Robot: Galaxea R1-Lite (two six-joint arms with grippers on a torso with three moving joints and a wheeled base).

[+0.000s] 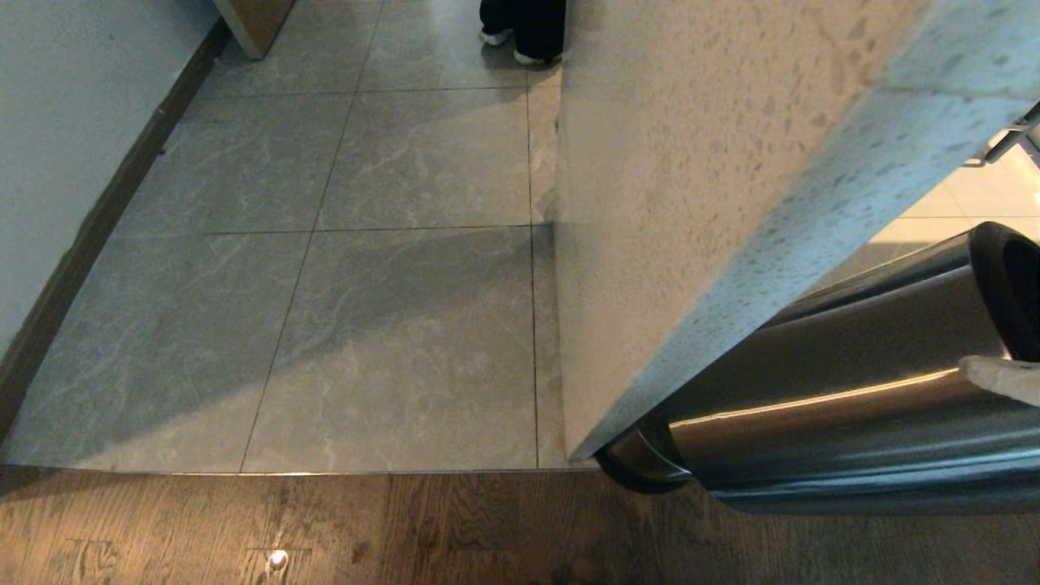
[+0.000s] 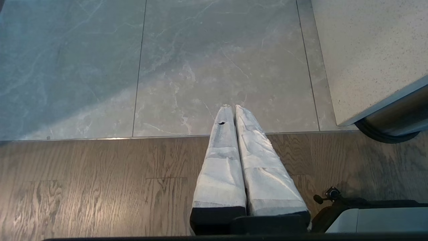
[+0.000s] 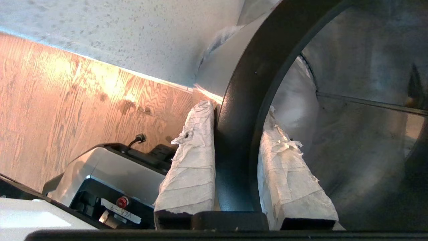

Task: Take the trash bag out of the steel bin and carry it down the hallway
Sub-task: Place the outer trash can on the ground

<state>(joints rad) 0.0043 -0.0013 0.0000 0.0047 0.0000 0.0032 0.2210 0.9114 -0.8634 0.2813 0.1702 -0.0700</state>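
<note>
The steel bin (image 1: 853, 390) stands at the right, its foot on the wooden floor at a wall corner. Its wide black ring (image 3: 240, 100) is pinched by my right gripper (image 3: 238, 110), one white-wrapped finger outside the bin and one inside. In the head view only one fingertip (image 1: 1003, 378) shows at the right edge. Inside, the bin (image 3: 351, 117) shows bare metal, and the trash bag is out of view. The hallway (image 1: 406, 284) of grey marbled tiles runs ahead on the left. My left gripper (image 2: 233, 107) hangs shut and empty over the seam between tile and wood.
A pale speckled wall corner (image 1: 691, 203) juts out beside the bin. A person's feet (image 1: 524, 32) stand far down the hallway. A pale wall with dark skirting (image 1: 97, 219) bounds the left side. My own base (image 3: 110, 177) sits close beside the bin.
</note>
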